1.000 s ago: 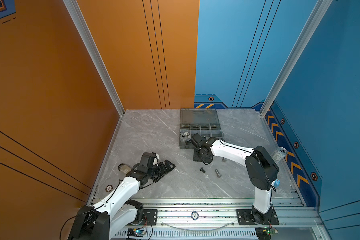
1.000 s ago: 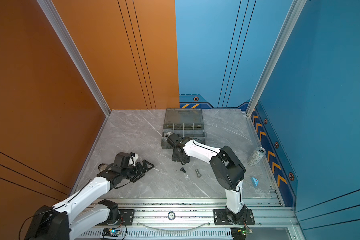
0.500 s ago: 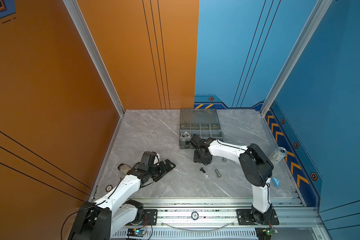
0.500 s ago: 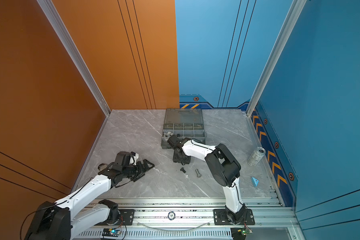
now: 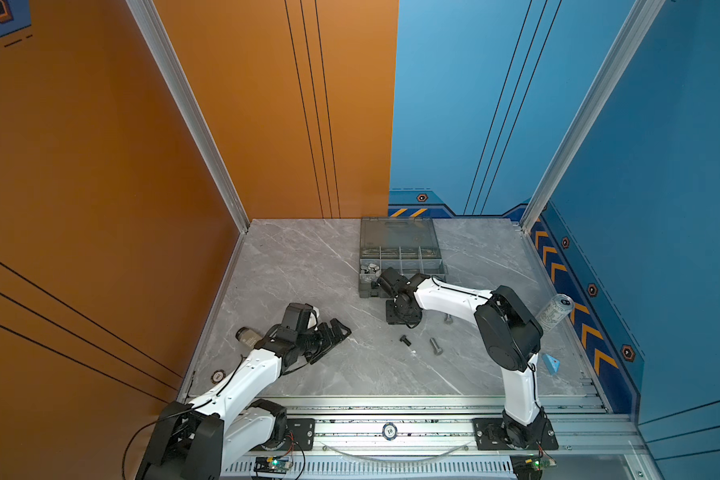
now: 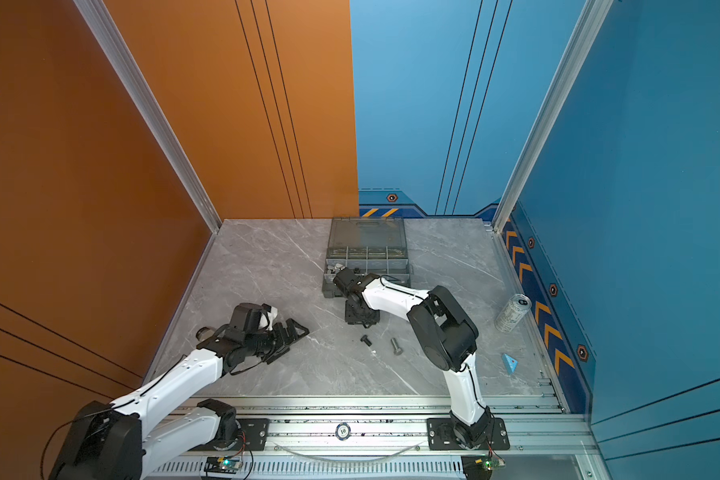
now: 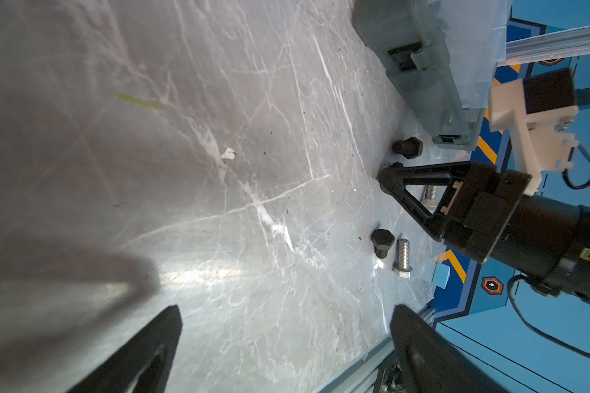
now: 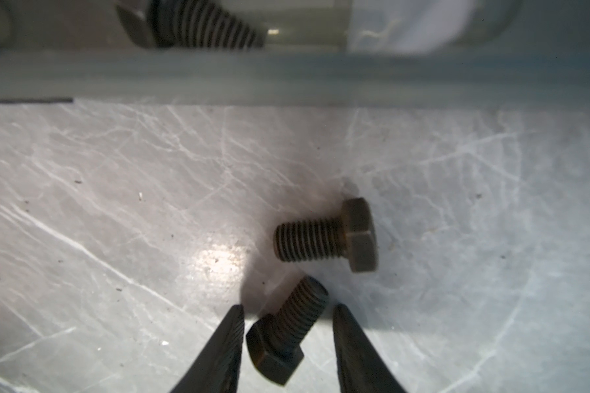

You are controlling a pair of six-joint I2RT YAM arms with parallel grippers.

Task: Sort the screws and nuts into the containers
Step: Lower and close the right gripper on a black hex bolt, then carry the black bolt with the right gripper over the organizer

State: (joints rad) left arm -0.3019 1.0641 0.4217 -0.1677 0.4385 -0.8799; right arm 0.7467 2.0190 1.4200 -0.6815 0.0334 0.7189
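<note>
Screws (image 7: 382,241) loose, three black, two silver

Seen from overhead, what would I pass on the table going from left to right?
Round disc → left hand → black screw → silver screw → drink can.

You can read just one mark: what looks like "10" on the round chip (image 6: 342,431) set in the front rail (image 6: 391,432). The drink can's (image 6: 513,312) print is too small for you to read.
</note>
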